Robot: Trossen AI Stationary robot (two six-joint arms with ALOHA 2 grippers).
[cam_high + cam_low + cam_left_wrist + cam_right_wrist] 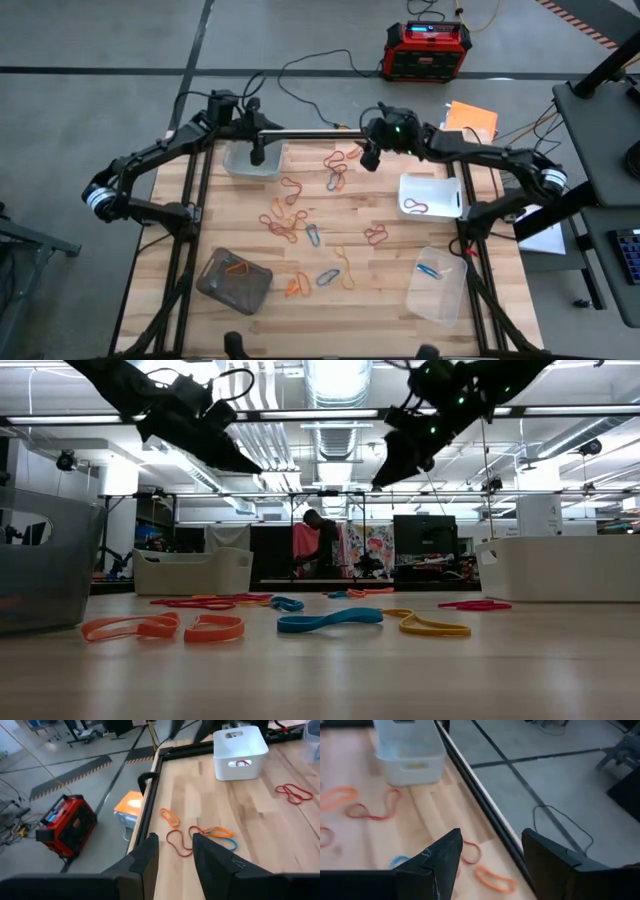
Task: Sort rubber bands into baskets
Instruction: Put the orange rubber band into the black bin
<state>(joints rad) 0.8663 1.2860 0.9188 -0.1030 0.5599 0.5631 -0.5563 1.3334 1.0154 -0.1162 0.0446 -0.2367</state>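
Rubber bands [296, 222] in red, orange, yellow and blue lie scattered flat across the table's middle. Four baskets stand upright near its corners: clear [252, 160], white [431, 195] holding a red band, smoky grey-brown [233, 281] holding an orange band, clear [437, 286] holding a blue band.

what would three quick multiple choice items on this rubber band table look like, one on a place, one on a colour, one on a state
1. Where is the left gripper?
A. above the clear basket at the table's far edge
B. over the grey basket
C. off the table

2. What colour is the rubber band in the white basket?
A. blue
B. yellow
C. red

3. How stands the right gripper?
A. shut on a band
B. open, holding nothing
C. hidden

Answers:
1 A, the high view shows it over that tub.
2 C, a red band lies inside.
3 B, its wrist view shows the fingers apart with nothing between.
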